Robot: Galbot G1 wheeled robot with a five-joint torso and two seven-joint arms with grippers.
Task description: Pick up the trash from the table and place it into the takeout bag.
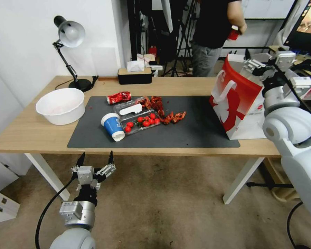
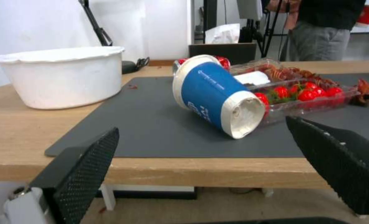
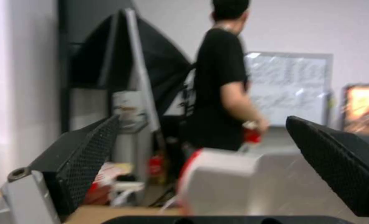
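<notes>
Left tool (image 1: 95, 157) sits just short of the front edge of the surface (image 1: 31, 133), fingers spread wide, nothing held. Wrist view lines it up level with the blue paper cup (image 2: 217, 95), which lies on its side on the dark mat (image 1: 197, 133), base toward the tool. Looks like a staging pose for a low side-on grab.

Right tool (image 3: 201, 161) is high by the mouth of the takeout bag (image 1: 240, 100), jaws apart and empty; it is moving fast, but that wrist view is poor, so not sure what for.

Bag stands upright on the right end of the mat, top open, ready to receive.

Rest of the trash is mid-mat: crushed red can (image 1: 119, 97) behind the cup, clear tray of cherry tomatoes (image 1: 141, 121) touching the cup's side, crayfish shells (image 1: 169, 116) scattered beside it. Large white bowl (image 1: 60, 105) is at left, off the mat.
</notes>
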